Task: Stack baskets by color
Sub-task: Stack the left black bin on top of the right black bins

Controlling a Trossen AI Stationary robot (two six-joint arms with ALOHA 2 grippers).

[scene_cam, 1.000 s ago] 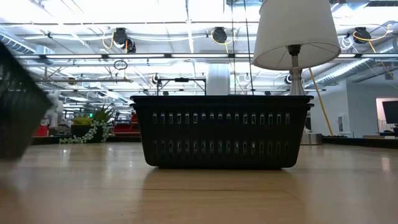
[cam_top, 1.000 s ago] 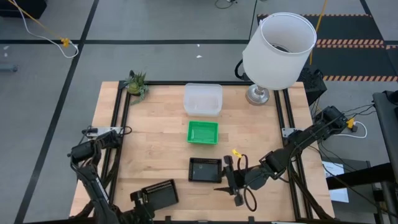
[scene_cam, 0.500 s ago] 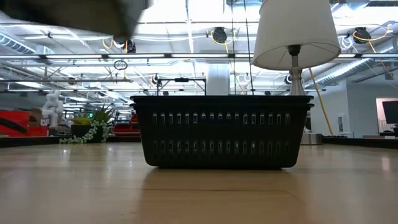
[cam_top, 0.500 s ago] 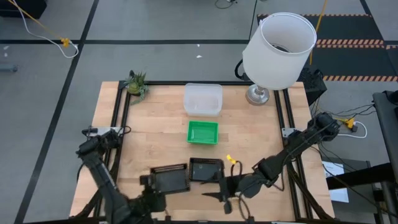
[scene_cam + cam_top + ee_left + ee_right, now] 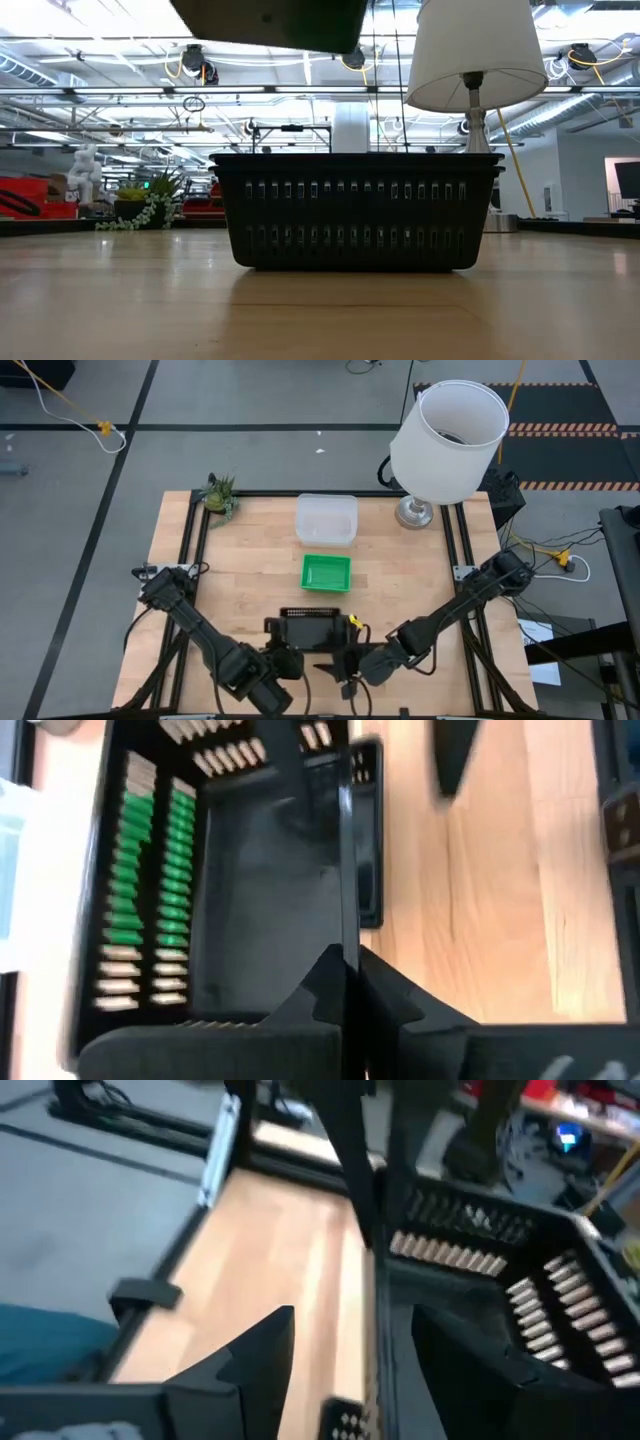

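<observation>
The left gripper point(image 5: 345, 985) was clenched on the wall of a black basket point(image 5: 312, 630), holding it above the black one on the table point(image 5: 352, 210). The right gripper point(image 5: 345, 678) hung released just beside. If let go askew, the held basket might have caught a rim and tipped rather than nested.

There are no words or numbers to read in any view. The baskets, the lamp and the table show no labels or signs.
</observation>
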